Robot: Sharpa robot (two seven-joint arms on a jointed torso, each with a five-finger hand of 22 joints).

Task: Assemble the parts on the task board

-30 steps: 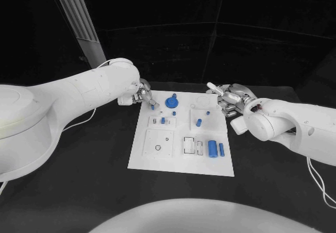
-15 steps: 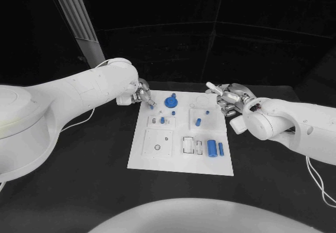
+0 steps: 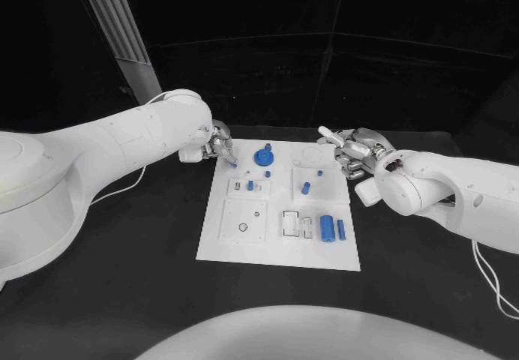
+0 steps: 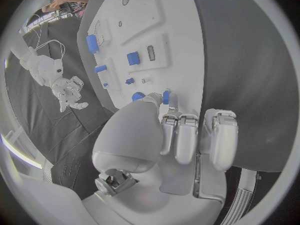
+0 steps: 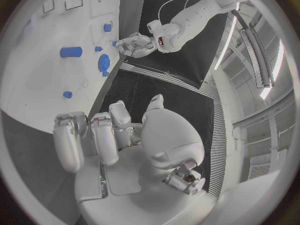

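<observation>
We see the white board [image 3: 279, 255] lying in the middle of the black desk [image 3: 130, 255], with small blue parts spread over it. Near its far edge sits a blue gear [image 3: 265, 158]; a little closer to us lie a small blue peg [image 3: 251, 184] and a short blue cylinder [image 3: 306, 189], and toward the near right part two larger blue cylinders [image 3: 328, 227] rest side by side beside the empty slots. Our left hand [image 3: 220, 145] hovers at the far left corner of the board — in the left wrist view a small blue part [image 4: 166, 96] sits pinched at its fingertips [image 4: 170, 101], just above the white surface, with the other fingers curled in beside it. Our right hand [image 3: 352, 154] hangs at the far right edge of the board, off to the side of the gear; from the right wrist view its fingers [image 5: 70, 140] curve loosely and stand apart with nothing between them — released, touching no part. The same view shows the gear [image 5: 104, 63] and a blue cylinder [image 5: 70, 51] on the board, and the left hand [image 5: 134, 42] across from it.
</observation>
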